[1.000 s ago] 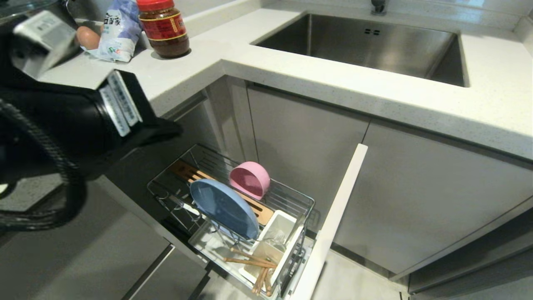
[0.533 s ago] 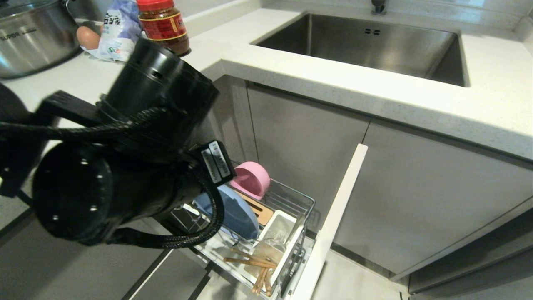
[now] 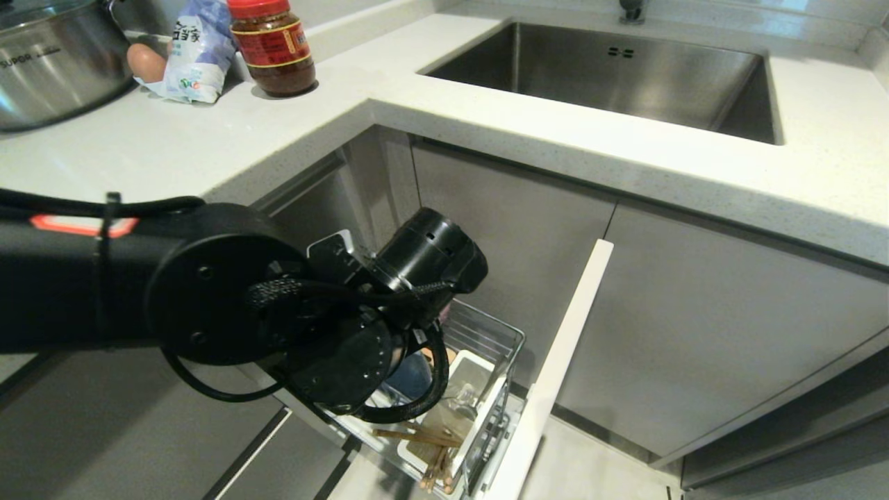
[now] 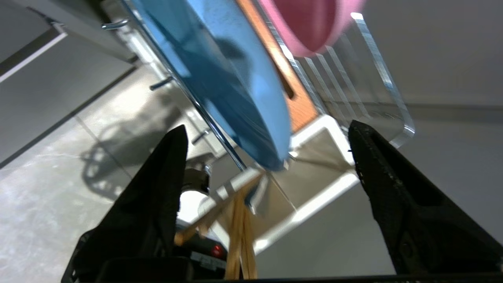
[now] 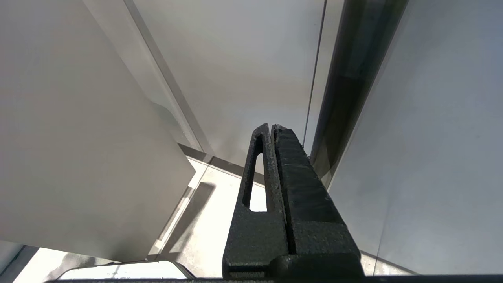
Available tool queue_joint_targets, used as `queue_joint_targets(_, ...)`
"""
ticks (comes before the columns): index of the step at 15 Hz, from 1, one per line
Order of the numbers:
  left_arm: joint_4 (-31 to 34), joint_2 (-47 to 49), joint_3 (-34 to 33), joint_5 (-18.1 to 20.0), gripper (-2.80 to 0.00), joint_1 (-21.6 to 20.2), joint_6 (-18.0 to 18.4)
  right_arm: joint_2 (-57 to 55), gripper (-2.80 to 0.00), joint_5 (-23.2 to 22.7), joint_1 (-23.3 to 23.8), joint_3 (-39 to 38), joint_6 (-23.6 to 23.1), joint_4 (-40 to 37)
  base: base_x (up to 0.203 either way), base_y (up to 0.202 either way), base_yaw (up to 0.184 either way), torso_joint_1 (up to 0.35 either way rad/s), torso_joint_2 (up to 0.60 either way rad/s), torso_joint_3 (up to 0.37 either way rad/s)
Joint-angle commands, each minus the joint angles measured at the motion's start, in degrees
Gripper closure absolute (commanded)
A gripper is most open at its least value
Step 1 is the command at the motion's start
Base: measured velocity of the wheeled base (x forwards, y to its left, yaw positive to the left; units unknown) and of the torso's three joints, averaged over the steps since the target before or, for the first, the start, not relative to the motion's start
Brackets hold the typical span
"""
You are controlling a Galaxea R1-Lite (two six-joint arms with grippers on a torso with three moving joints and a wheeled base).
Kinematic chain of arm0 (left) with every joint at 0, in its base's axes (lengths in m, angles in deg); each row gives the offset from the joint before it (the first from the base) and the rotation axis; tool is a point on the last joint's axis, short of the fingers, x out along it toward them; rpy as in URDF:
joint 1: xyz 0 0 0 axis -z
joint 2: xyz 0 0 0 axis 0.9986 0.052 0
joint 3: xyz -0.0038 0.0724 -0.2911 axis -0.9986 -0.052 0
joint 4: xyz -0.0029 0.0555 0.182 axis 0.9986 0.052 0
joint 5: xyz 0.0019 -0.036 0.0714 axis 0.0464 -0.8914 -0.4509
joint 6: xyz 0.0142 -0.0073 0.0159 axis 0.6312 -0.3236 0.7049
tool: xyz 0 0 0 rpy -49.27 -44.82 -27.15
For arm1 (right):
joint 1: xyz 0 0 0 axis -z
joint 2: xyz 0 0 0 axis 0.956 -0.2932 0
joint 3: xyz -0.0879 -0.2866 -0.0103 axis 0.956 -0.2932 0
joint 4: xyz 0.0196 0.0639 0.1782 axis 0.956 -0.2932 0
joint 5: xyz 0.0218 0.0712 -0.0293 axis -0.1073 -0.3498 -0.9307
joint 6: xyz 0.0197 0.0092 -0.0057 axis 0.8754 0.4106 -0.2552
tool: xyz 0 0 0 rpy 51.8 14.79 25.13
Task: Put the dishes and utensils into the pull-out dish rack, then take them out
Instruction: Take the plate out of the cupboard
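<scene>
We see the left hand reaching down over the pull-out dish rack, fingers spread wide, gripping nothing. The blue plate stands on edge in the rack, the pink bowl beside it. The chopsticks lie in the rack's front. The right hand is pressed together.

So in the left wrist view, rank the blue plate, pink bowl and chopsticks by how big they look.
1. Blue plate, largest.
2. Pink bowl, though it is cut off by the frame edge, so unsure.
3. Chopsticks, smallest.
</scene>
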Motion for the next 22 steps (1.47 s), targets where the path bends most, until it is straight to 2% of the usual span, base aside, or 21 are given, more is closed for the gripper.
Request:
queue_joint_targets(1, -0.5, 4.4, 0.3, -1.8, -2.8, -1.5, -1.0, 0.2, 0.0, 0.0, 0.0, 0.0, 0.0, 0.0, 0.0, 0.0, 0.0, 0.0, 0.0, 0.0)
queue_joint_targets(3, -2.4, 5.2, 0.3, -3.2, -2.8, -3.0, -1.1, 0.2, 0.0, 0.0, 0.0, 0.0, 0.0, 0.0, 0.0, 0.0, 0.0, 0.0, 0.0, 0.0)
queue_joint_targets(10, -4.0, 5.8, 0.5, -3.3, -2.8, -4.9, -0.6, 0.2, 0.0, 0.0, 0.0, 0.0, 0.0, 0.0, 0.0, 0.0, 0.0, 0.0, 0.0, 0.0)
queue_joint_targets(11, -4.0, 5.8, 0.6, -3.3, 0.0, -4.9, -0.5, 0.2, 0.0, 0.0, 0.0, 0.0, 0.0, 0.0, 0.0, 0.0, 0.0, 0.0, 0.0, 0.0)
queue_joint_targets(22, -3.9, 3.3, 0.6, -3.3, 0.0, -4.3, -0.5, 0.2, 0.0, 0.0, 0.0, 0.0, 0.0, 0.0, 0.0, 0.0, 0.0, 0.0, 0.0, 0.0)
